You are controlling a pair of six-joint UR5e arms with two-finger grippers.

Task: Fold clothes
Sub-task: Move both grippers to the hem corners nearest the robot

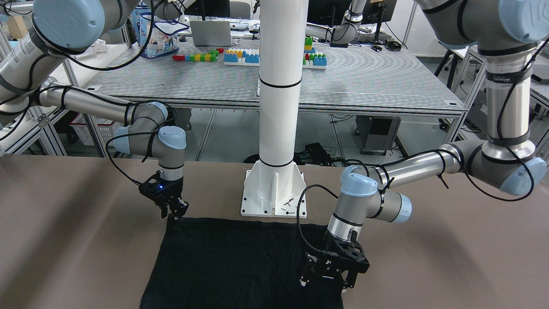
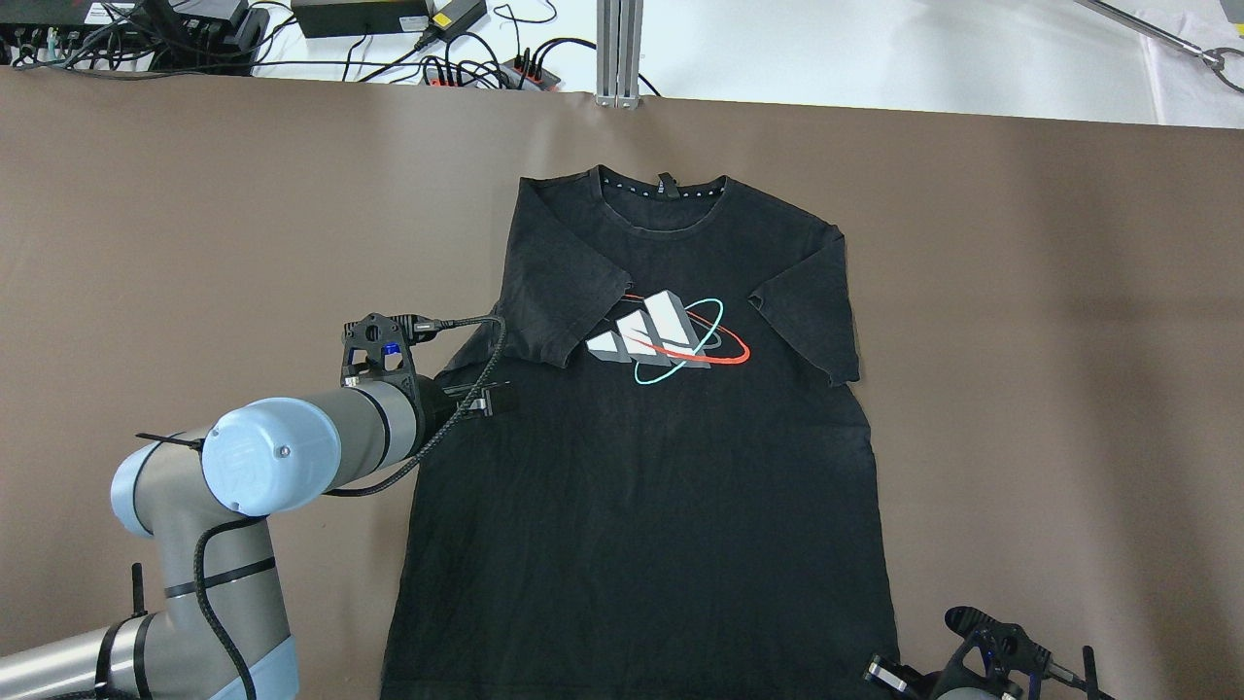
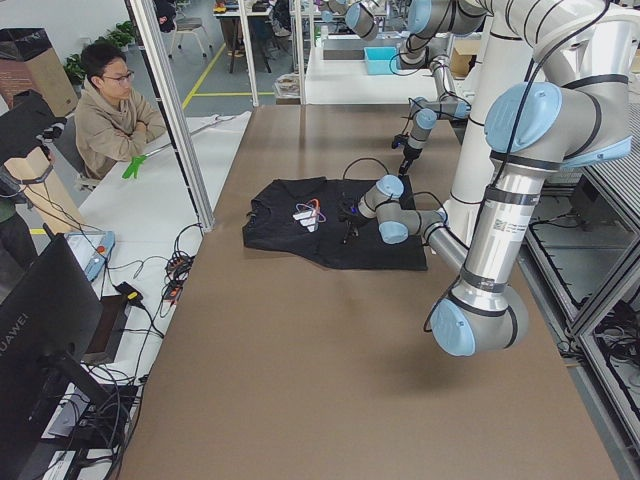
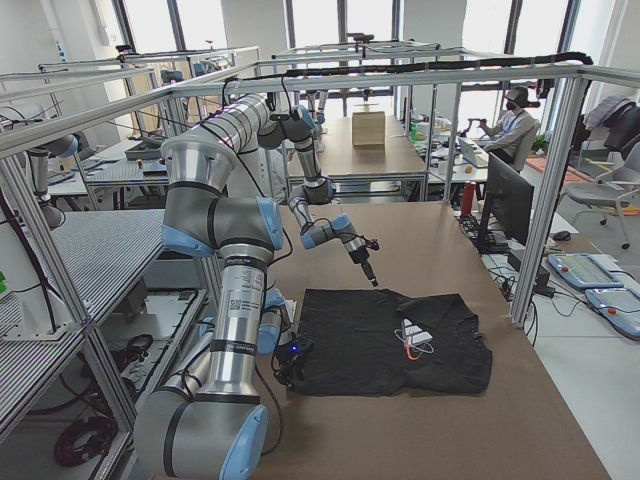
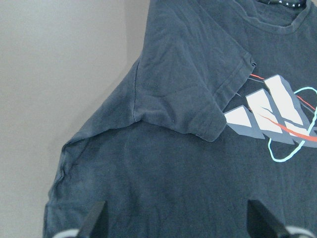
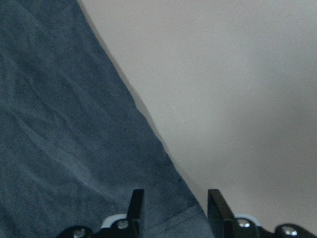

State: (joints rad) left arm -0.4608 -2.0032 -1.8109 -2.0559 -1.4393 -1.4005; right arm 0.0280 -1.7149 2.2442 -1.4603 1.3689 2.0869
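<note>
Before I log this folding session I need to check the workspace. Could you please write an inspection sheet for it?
Surface: brown table.
Job's things: black T-shirt lies flat, print up, both sleeves folded inward.
Clutter: nothing seen.
Grippers: left gripper open over the shirt's side below a sleeve; right gripper open at a hem corner.
Cables: black cable loops along the left wrist.
Surroundings: white pole, toy blocks behind it, seated person.

Your left arm (image 1: 411, 169) reaches in low, elbow bent, with the left gripper (image 1: 324, 284) slanting downward, fingers spread wide. Your right arm (image 1: 94, 105) aims the right gripper (image 1: 173, 211) downward too, fingers only narrowly parted.
</note>
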